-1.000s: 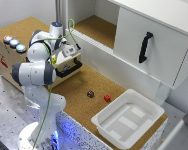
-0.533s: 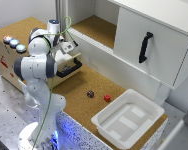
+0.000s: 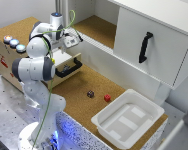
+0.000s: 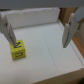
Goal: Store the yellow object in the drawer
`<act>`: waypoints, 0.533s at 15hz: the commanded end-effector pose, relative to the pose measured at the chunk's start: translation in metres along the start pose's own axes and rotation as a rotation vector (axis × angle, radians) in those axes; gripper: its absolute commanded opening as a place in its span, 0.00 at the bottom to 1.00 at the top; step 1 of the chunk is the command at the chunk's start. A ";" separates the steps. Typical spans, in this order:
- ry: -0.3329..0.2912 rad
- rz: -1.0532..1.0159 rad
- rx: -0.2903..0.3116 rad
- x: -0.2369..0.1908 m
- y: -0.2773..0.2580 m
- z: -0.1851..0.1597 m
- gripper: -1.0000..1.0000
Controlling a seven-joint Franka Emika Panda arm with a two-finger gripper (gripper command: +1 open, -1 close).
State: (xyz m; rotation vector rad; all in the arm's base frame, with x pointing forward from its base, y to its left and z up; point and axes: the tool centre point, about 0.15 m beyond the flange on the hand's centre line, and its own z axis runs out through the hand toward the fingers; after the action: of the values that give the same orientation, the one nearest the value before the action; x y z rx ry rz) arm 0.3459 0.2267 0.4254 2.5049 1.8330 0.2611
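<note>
In the wrist view the tiny yellow cube [image 4: 18, 50] lies on the pale floor of the light wooden drawer [image 4: 47, 60], close to one fingertip and free of both. My gripper [image 4: 38, 43] is open and empty above it, fingers [image 4: 7, 31] spread wide. In the exterior view the gripper [image 3: 69, 39] hangs above the open drawer [image 3: 68, 59], whose curved black handle [image 3: 70, 69] faces forward. My arm partly hides the cube in that view.
A dark brownish cube [image 3: 90, 93] and a red cube [image 3: 107, 97] lie on the cork tabletop. A white plastic tray [image 3: 114, 131] stands at the exterior view's lower right. A white cabinet door with a black handle [image 3: 145, 47] is behind.
My gripper has risen out of the drawer over the last second. The yellow cube stays on the drawer floor.
</note>
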 end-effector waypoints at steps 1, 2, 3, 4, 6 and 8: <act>0.029 0.173 -0.124 -0.056 0.011 -0.029 1.00; 0.020 0.207 -0.125 -0.064 0.016 -0.029 1.00; 0.006 0.264 -0.124 -0.078 0.023 -0.026 1.00; 0.002 0.334 -0.103 -0.092 0.031 -0.022 1.00; -0.008 0.463 -0.093 -0.118 0.038 -0.014 1.00; -0.019 0.590 -0.082 -0.140 0.041 -0.006 1.00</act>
State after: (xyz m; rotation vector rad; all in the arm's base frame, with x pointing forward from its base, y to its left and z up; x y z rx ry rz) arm 0.3479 0.1372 0.4426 2.7580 1.2974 0.2785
